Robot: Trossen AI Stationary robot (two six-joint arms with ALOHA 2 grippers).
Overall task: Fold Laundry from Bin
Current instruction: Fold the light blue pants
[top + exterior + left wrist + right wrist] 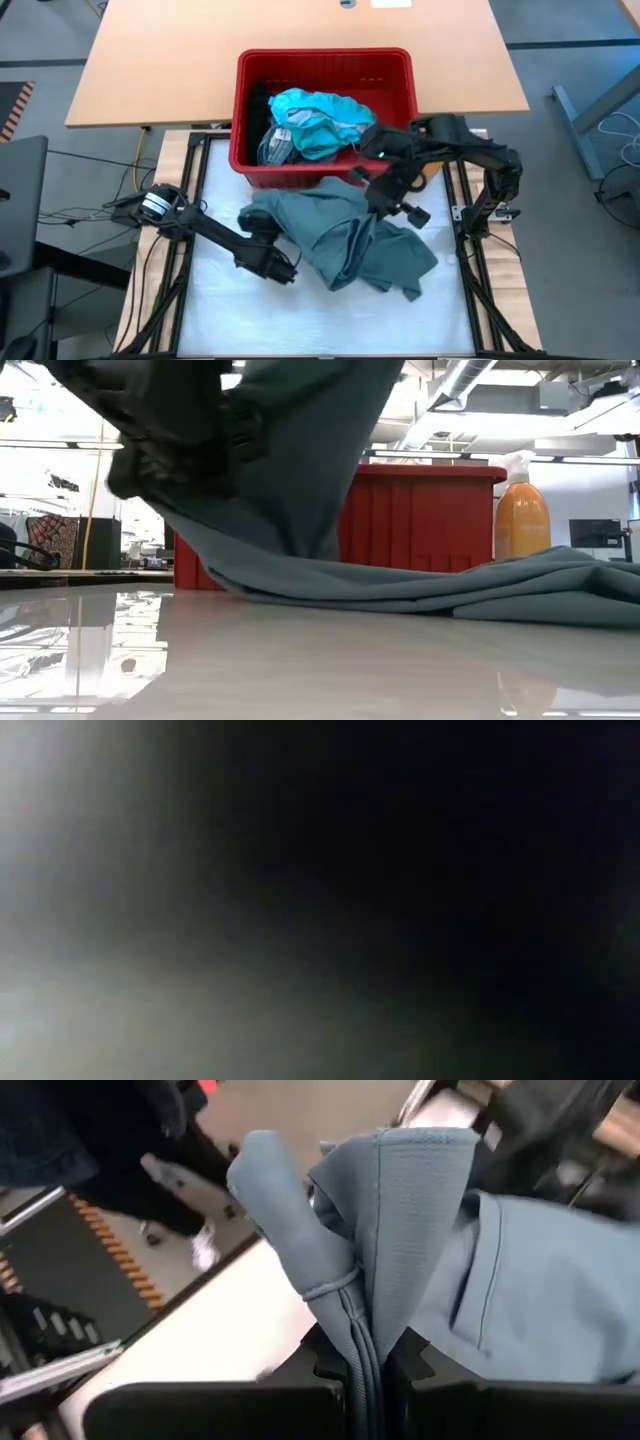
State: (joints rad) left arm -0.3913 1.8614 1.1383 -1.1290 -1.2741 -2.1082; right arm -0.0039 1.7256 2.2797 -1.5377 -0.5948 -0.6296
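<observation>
Table: white top.
Bin: red, at far edge, teal laundry inside.
Grey-green garment: heaped before bin.
Right gripper: fingers pinched on its seam; lift high, draw outward.
Left gripper: closed at its edge; grip unclear.

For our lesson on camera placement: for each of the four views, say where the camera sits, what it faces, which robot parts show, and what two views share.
High: overhead, straight down on the red bin, grey-green garment, left claw and right claw, both arms.
Low: tabletop height, level across the white table; a dark arm lifts the garment; orange bottle.
Left wrist: dark blur, nothing readable.
Right wrist: past its fingers, clamped on the garment.
Shared: garment and bin in high and low.
</observation>
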